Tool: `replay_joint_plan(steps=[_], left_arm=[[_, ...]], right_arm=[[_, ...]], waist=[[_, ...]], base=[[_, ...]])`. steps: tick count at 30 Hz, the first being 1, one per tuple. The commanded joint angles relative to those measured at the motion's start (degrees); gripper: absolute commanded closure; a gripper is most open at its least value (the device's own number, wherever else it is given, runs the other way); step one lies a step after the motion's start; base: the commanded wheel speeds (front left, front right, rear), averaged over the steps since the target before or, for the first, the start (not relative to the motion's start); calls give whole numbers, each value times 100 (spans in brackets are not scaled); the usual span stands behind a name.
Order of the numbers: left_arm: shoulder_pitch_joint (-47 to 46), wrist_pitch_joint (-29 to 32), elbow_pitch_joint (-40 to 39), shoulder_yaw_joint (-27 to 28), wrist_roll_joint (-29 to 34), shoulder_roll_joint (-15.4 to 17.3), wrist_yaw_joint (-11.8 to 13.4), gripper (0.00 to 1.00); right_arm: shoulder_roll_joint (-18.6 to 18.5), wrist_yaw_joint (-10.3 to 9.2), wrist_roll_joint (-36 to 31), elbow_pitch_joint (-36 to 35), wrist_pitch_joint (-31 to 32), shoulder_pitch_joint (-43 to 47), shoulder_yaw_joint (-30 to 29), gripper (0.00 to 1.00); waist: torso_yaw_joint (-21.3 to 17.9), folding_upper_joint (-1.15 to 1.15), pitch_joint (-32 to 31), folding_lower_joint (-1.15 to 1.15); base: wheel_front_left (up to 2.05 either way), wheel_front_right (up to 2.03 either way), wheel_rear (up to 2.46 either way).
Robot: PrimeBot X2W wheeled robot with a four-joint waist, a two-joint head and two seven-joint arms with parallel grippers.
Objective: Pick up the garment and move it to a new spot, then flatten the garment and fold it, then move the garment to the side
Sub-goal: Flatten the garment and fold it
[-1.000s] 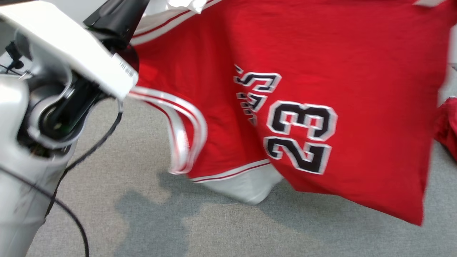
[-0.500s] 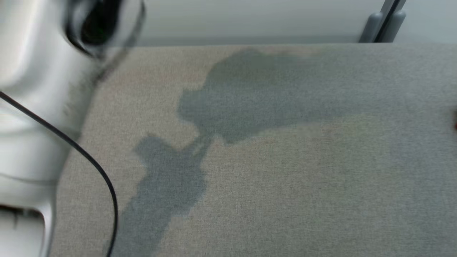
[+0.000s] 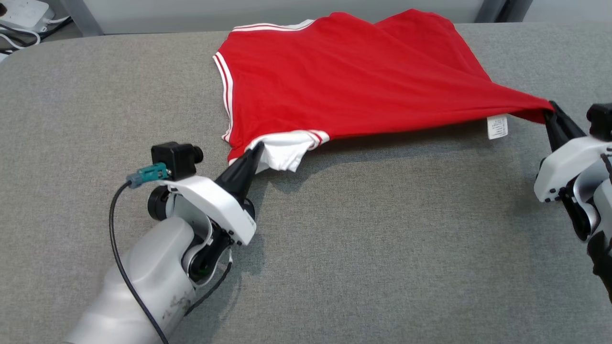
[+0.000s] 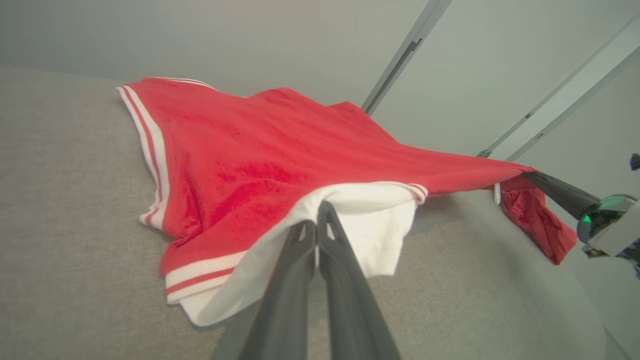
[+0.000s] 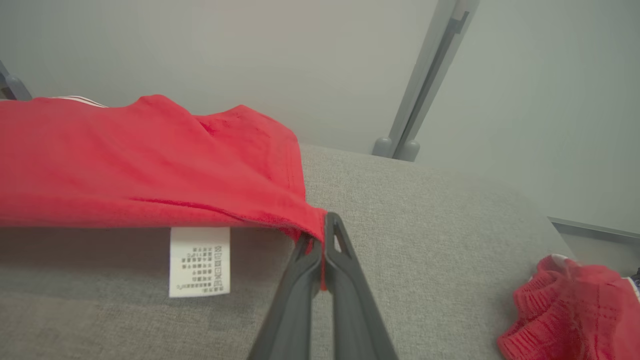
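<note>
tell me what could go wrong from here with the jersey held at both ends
1. The left gripper and right gripper each pinch only a thin bit of the edge of the jersey, and the cloth is stretched between them; a harder pull might slip it free.
2. The white part hangs crumpled by the left grip, so laying it down could trap a fold.
3. Another red garment lies near the right gripper and could snag.

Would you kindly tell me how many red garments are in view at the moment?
2. The red jersey lies across the far middle of the grey table; a crumpled red garment sits near the table's right edge. Others may be hidden.
</note>
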Motion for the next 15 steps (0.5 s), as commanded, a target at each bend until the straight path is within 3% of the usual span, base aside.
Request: replay_joint_plan(steps=[1, 7, 9, 15], left_arm=[[15, -40, -18, 69, 10, 182, -40, 100], [621, -85, -75, -230, 159, 248, 104, 100], [966, -124, -342, -283, 256, 375, 422, 100], [1632, -148, -1274, -316, 362, 754, 1066, 100]], right_arm=[[-106, 5, 102, -86, -34, 209, 40, 100], [-201, 5, 479, -171, -34, 923, 80, 100], [-252, 5, 664, -247, -34, 1360, 178, 100], [-429, 5, 908, -601, -34, 2096, 196, 100]], waist=[[-9, 0, -35, 0], [64, 0, -258, 0], [122, 0, -348, 0], [201, 0, -449, 0]], base=[[0, 0, 0], [0, 0, 0], [0, 0, 0], [0, 0, 0]])
